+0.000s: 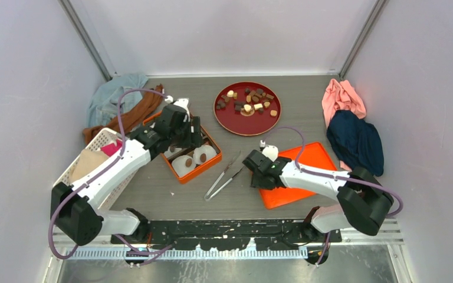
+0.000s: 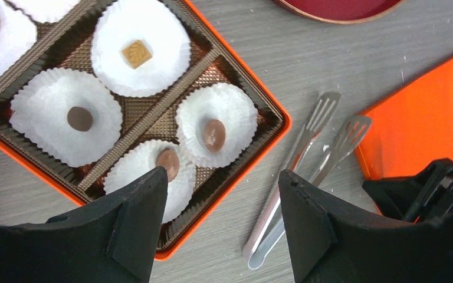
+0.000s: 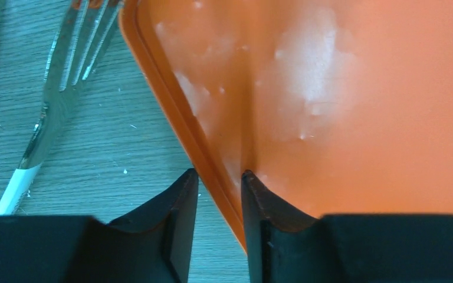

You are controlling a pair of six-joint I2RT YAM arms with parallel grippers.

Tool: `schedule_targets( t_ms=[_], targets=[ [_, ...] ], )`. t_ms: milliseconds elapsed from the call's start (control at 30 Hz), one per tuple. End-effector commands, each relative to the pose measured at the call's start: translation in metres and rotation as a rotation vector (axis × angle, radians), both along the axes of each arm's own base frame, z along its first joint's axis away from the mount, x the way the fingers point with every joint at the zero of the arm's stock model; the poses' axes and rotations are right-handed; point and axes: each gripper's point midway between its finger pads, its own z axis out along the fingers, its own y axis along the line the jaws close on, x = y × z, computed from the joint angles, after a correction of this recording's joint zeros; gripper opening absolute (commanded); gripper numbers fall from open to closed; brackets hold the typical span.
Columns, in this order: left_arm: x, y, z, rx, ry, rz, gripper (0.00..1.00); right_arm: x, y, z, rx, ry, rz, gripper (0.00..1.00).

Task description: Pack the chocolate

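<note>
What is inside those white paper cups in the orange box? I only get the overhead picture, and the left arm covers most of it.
Observer: In the left wrist view, each fully visible cup holds one piece: a square tan piece, a dark round one and two brown ovals.
Visitor: Is the left claw holding one?
Observer: No. The left claw is open and empty, over the box at its corner.
Visitor: And the right one?
Observer: The right claw is closing on the rim of the orange tray, with the tongs lying just beside it.
</note>
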Motion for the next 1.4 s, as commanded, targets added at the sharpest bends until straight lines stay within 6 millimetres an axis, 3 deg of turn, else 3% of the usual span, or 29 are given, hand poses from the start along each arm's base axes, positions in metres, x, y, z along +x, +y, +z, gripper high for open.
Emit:
schedule_targets(
  t_ms=[0,133,167,300,500,767,967,1133,1233,1367],
  targets=[
    [0.009,0.013,0.009,-0.098,0.014,0.06,0.69,0.011,0.012,0.006,0.009,-0.028,-0.008,0.32],
    [0.019,0.022,0.02,-0.148,0.022,0.077,0.69,0.017,0.01,0.018,-0.025,-0.051,-0.001,0.02],
    [0.02,0.025,0.021,-0.144,0.03,0.072,0.69,0.019,0.007,0.024,-0.038,-0.063,-0.005,0.01],
    [0.025,0.043,0.03,-0.12,0.051,0.087,0.69,0.026,-0.006,0.065,-0.081,-0.123,-0.033,0.01],
    [0.033,0.059,0.033,-0.176,0.081,0.105,0.69,0.041,0.004,0.139,-0.01,-0.236,-0.002,0.01],
    [0.037,0.037,0.043,-0.303,0.116,0.048,0.69,0.074,0.017,0.246,0.036,-0.389,0.055,0.01],
    [0.029,0.027,0.071,-0.338,0.056,-0.062,0.71,0.101,0.036,0.292,0.177,-0.463,0.06,0.01],
    [0.017,0.027,0.09,-0.357,0.007,-0.093,0.72,0.11,0.053,0.332,0.334,-0.545,0.079,0.01],
    [0.007,0.023,0.099,-0.385,-0.027,-0.137,0.72,0.112,0.06,0.344,0.379,-0.577,0.09,0.01],
    [-0.009,0.009,0.111,-0.437,-0.04,-0.227,0.72,0.123,0.071,0.345,0.425,-0.584,0.051,0.01]
  ],
)
